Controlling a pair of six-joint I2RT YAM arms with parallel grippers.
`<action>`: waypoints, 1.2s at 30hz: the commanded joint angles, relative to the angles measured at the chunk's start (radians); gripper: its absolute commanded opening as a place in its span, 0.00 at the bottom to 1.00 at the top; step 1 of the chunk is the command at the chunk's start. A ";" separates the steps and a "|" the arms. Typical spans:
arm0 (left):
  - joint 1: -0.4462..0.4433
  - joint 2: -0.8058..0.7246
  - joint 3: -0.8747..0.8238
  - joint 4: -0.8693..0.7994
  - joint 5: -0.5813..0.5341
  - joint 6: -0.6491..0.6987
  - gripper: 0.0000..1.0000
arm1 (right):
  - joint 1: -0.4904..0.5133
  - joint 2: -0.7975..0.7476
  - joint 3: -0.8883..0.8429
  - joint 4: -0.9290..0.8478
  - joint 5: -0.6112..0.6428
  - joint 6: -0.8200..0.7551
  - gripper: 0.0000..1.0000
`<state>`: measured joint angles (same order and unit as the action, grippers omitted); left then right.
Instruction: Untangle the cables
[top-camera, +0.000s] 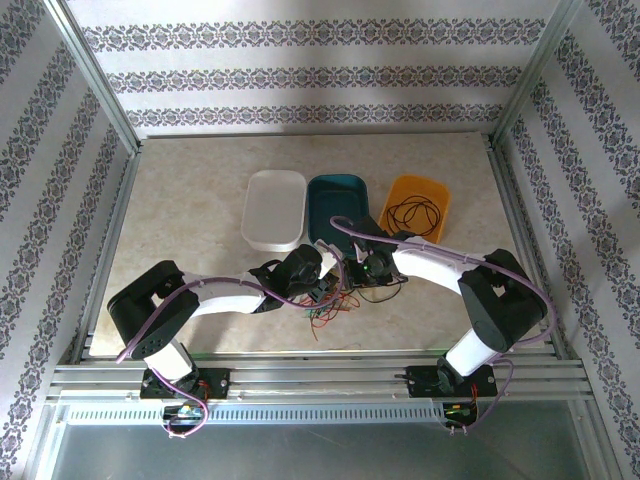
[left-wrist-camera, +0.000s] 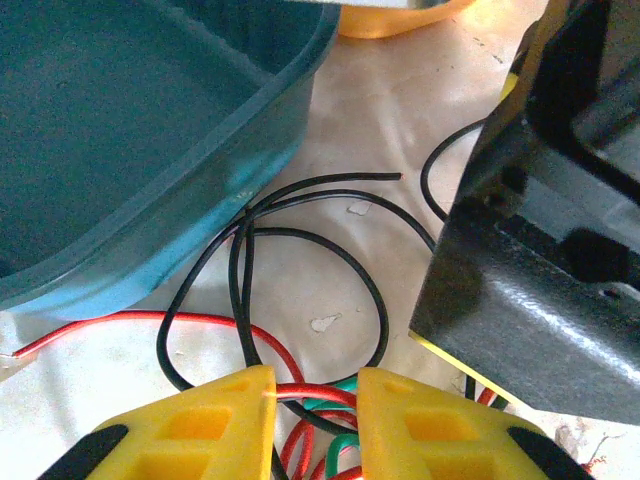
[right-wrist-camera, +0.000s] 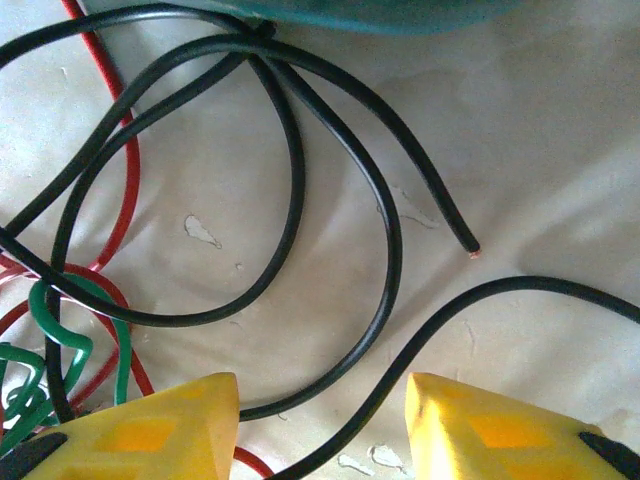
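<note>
The cables (top-camera: 330, 303) lie in a red, green and black tangle on the table in front of the teal tray (top-camera: 338, 205). My left gripper (top-camera: 325, 290) is at the tangle from the left. In the left wrist view its yellow fingers (left-wrist-camera: 316, 400) are partly open over a bunch of red and green strands, with black loops (left-wrist-camera: 375, 290) spread beyond. My right gripper (top-camera: 362, 272) hovers just right of it. Its fingers (right-wrist-camera: 322, 400) stand apart over the table, and a black cable (right-wrist-camera: 400, 360) runs loose between them. Red (right-wrist-camera: 128, 180) and green (right-wrist-camera: 60, 330) strands lie to its left.
A white tray (top-camera: 274, 208) stands left of the teal one. An orange tray (top-camera: 440, 195) at the right holds a coiled black cable (top-camera: 413, 213). The teal tray's wall (left-wrist-camera: 150, 150) is close to the left fingers. The right gripper's black body (left-wrist-camera: 540, 250) looms at the right of the left wrist view.
</note>
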<state>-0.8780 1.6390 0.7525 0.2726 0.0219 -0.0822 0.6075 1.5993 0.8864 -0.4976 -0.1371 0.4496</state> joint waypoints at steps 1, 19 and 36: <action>-0.024 -0.009 0.017 -0.036 -0.004 0.017 0.27 | 0.017 -0.011 -0.004 -0.025 0.035 0.023 0.46; -0.024 0.010 0.027 -0.027 0.007 0.009 0.27 | 0.013 -0.146 -0.017 -0.034 0.086 0.043 0.00; -0.024 0.025 0.024 -0.026 0.008 0.009 0.27 | -0.202 -0.594 0.192 -0.079 0.362 -0.050 0.00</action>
<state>-0.8783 1.6459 0.7582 0.2691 0.0257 -0.0814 0.4629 1.0519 1.0332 -0.5510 0.1459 0.4389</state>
